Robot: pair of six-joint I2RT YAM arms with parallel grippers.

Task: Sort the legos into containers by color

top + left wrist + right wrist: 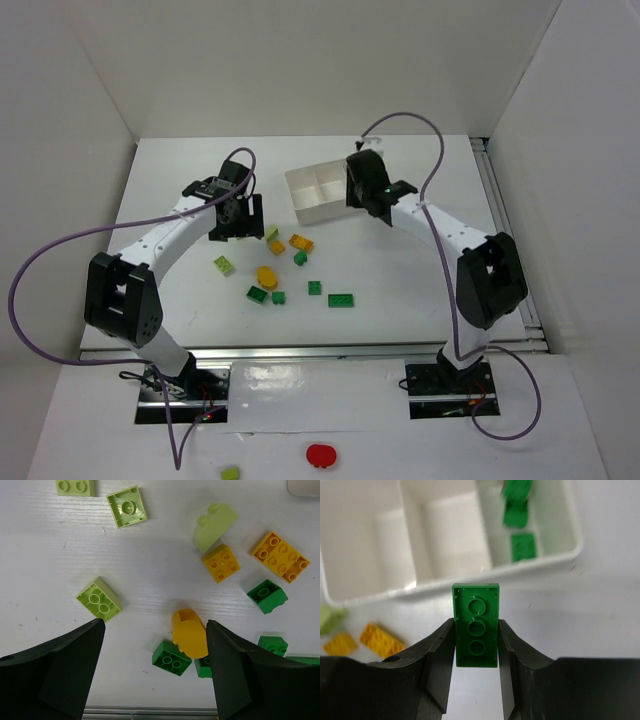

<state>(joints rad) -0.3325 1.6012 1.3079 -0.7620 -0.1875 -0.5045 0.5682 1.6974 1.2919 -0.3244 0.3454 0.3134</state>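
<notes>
My right gripper is shut on a dark green flat brick, held just in front of the white tray. Its right compartment holds several green bricks; the other two look empty. In the top view the right gripper is over the tray. My left gripper is open and empty above loose bricks: a rounded orange piece, a green brick, a lime brick and orange bricks. In the top view the left gripper is left of the scattered bricks.
A red round object and a lime brick lie on the floor in front of the table. The table's near edge rail shows at the bottom of the left wrist view. White walls stand on three sides. Purple cables loop off both arms.
</notes>
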